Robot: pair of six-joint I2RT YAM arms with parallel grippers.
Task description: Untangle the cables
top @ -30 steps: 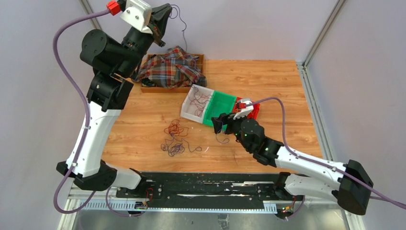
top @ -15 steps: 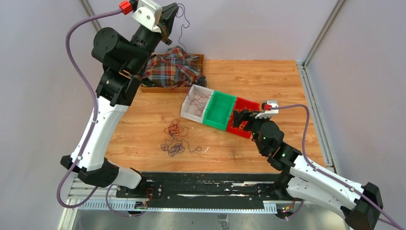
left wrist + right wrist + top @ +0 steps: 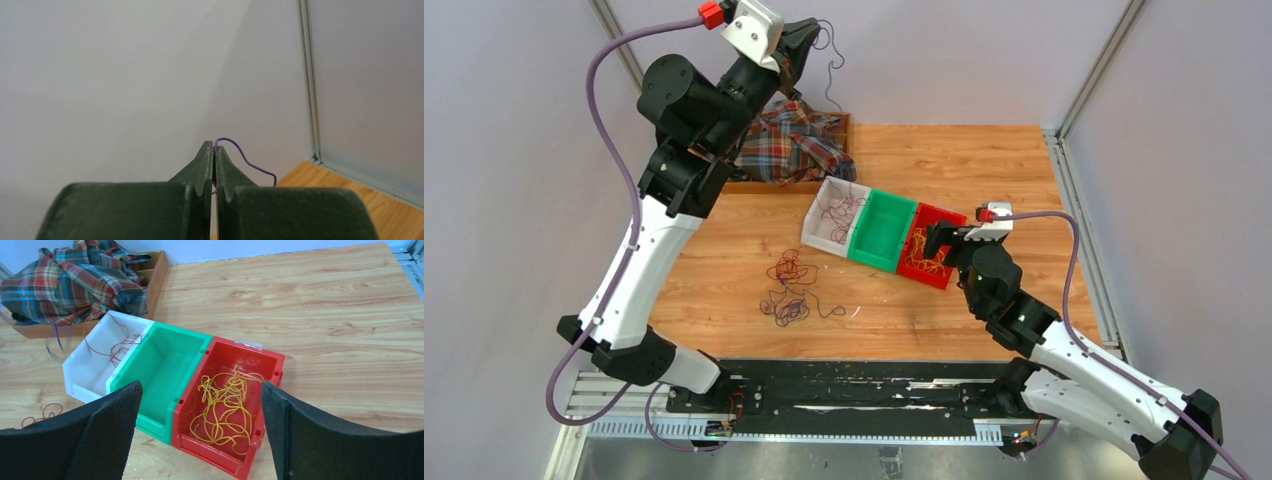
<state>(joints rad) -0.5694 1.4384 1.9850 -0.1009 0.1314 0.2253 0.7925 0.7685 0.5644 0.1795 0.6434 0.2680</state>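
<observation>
Holding one thin purple strand (image 3: 245, 159) pinched between its closed tips, the left pincer (image 3: 214, 150) is raised high above the far-left corner of the wooden surface (image 3: 984, 160). The strand dangles free in the air, probably lifted so that it hangs clear of the other cables.

The right pincer (image 3: 937, 240) has its jaws wide apart and grips nothing. It hovers over the red bin (image 3: 272, 365), where a heap of yellow cables (image 3: 222, 407) lies.

Three bins stand touching in one row, which looks like sorting by colour:
- The white bin (image 3: 75, 377) holds a few dark red cables (image 3: 117, 347).
- The green bin (image 3: 165, 365) shows no cables and is probably meant for purple ones.
- The red bin holds the yellow heap.

One loose tangle (image 3: 789, 290) of dark red and purple loops lies on the surface between the arms, near the bins, so the job looks only partly done.

One wooden tray (image 3: 736, 185) at the far edge holds one crumpled plaid cloth (image 3: 789, 140).
</observation>
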